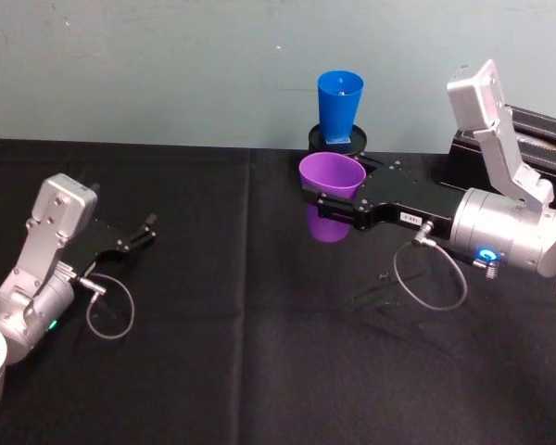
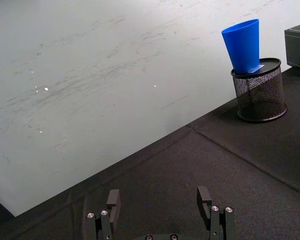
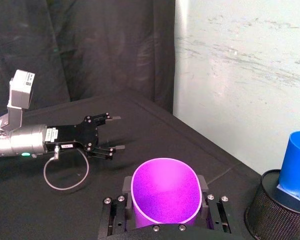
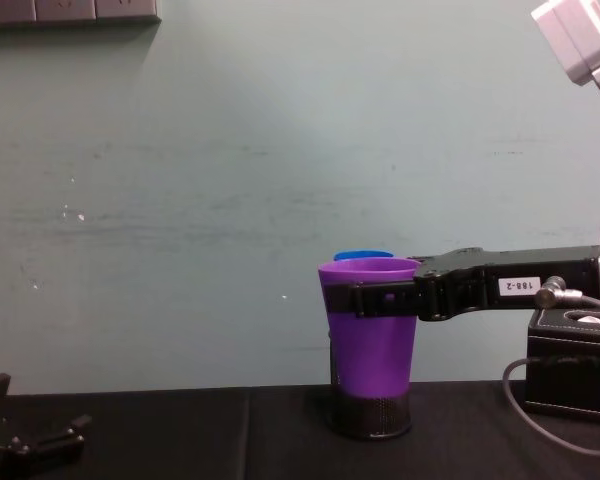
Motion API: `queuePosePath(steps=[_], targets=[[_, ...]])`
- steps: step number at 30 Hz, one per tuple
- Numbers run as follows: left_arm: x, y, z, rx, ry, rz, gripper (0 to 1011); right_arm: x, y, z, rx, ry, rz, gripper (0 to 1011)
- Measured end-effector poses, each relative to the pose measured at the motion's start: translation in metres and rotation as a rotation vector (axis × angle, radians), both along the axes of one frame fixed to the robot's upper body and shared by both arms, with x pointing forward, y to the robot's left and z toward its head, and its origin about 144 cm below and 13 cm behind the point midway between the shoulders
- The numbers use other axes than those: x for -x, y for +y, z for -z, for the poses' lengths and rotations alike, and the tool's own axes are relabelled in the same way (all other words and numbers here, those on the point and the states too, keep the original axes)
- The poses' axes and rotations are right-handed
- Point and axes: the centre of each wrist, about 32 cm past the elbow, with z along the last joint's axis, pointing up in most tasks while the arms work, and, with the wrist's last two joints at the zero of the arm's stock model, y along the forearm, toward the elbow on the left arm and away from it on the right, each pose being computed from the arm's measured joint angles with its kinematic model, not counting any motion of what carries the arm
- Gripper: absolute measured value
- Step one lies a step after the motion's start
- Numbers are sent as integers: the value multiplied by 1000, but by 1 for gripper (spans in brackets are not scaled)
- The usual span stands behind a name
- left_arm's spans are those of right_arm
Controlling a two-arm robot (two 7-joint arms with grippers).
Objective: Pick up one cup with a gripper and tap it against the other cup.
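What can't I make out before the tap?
1. Chest view: blue cup mostly hidden behind the purple cup held in the right gripper; gap unreadable.
2. Right wrist view: blue cup cut off by the edge.
3. Left gripper cut off at chest view's bottom edge.

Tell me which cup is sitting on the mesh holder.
The blue cup, standing on the black mesh holder; the purple cup is clamped in the jaws of the right gripper.

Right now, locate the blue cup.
Head view: blue cup stands on the black mesh holder at the back wall, right of centre, behind the purple cup the right gripper holds.
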Motion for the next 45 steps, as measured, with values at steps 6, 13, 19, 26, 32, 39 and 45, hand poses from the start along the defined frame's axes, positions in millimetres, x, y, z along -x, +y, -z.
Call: queuePosePath(steps=[6, 13, 19, 26, 32, 39, 45], targets=[[0, 0, 0, 0, 0, 0, 1004, 0, 0, 0, 0, 0, 0, 724], [0, 0, 0, 0, 0, 0, 1005, -4, 0, 13, -16, 2, 6, 726], [0, 0, 0, 0, 0, 0, 1005, -3, -4, 46, -27, 20, 42, 726], [0, 0, 0, 0, 0, 0, 1005, 3, -9, 73, -6, 28, 62, 726], [0, 0, 0, 0, 0, 0, 1004, 6, -15, 91, 2, 31, 68, 724], [0, 0, 0, 0, 0, 0, 1005, 5, -18, 106, -2, 26, 65, 724], [0, 0, 0, 0, 0, 0, 1005, 1, -19, 115, 8, 19, 52, 726]])
